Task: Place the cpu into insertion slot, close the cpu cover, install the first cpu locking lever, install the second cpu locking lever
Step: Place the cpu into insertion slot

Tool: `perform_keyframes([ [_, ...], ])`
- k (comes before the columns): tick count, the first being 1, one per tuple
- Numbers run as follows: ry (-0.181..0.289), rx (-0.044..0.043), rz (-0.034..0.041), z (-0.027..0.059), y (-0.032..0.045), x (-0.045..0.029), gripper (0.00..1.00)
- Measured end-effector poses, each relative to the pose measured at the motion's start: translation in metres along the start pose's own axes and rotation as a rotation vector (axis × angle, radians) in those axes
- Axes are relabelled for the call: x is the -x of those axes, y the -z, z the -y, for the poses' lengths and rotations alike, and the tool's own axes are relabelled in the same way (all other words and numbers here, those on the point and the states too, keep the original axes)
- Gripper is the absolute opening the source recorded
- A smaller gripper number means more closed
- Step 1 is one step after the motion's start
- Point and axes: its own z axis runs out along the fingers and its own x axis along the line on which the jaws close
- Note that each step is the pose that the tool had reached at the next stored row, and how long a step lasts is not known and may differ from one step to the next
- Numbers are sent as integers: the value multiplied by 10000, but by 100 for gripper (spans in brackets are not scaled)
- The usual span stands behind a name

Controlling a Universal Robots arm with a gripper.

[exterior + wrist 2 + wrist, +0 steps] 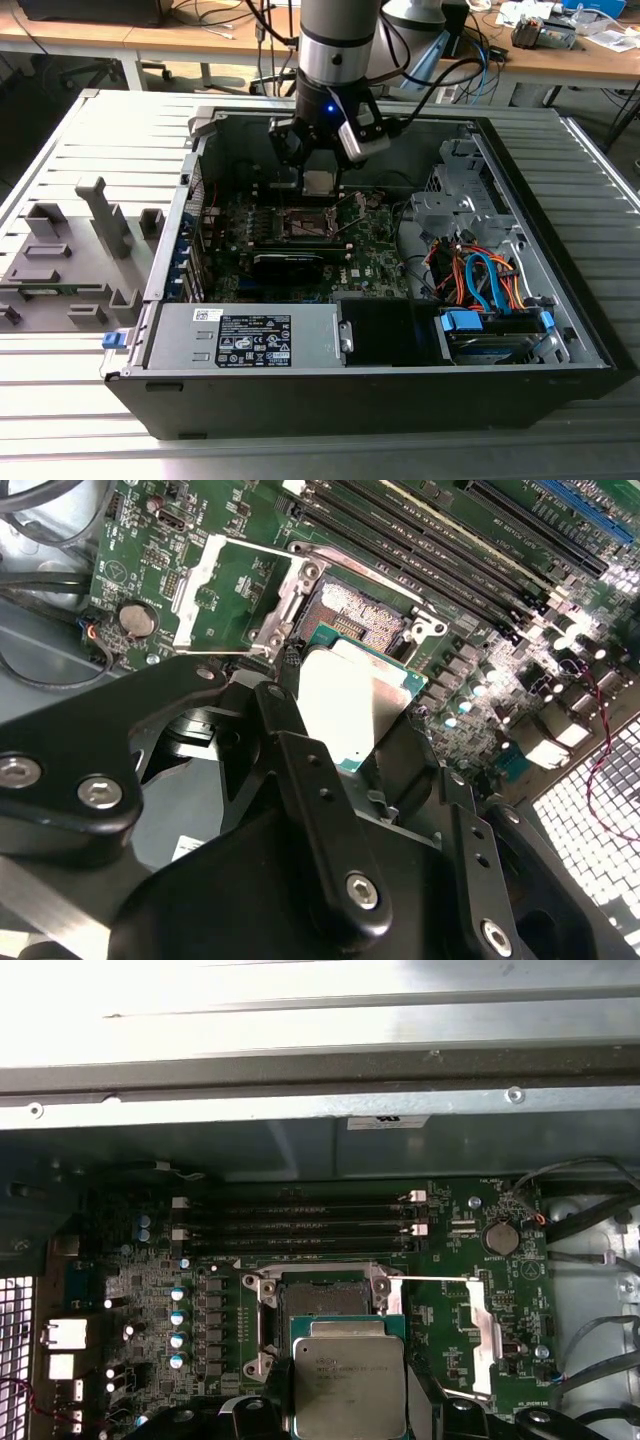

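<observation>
Works inside an open computer case (400,400) lying on the slatted worktop (100,140); reaches down over the motherboard (370,265) close to the case wall that is farthest in the exterior view. Pinches the cpu (318,182) between the jaws by two opposite edges; holds it level with the pale metal top facing the arm, clear of the board. Carries the chip just above and slightly to one side of the insertion slot (310,222); covers one edge of that slot (325,1295) with the cpu (348,1385) in the first wrist view, and likewise in the second wrist view, cpu (350,705) over slot (360,615). Leaves the dark recess with its contact field bare and unfilled. Leaves the cpu cover (485,1335) swung open, lying back on the board just beside the slot, with green board showing through its window (195,585). Shares the worktop with grey plastic fixtures (70,260) outside the case toward the exterior view's left edge; passes long black memory slots (300,1225) on the other side of the socket.
</observation>
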Motion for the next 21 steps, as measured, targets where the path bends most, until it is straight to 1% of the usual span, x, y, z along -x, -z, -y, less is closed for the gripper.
perform_keyframes([
  [21,0,-5,0,11,-41,-43,54],
])
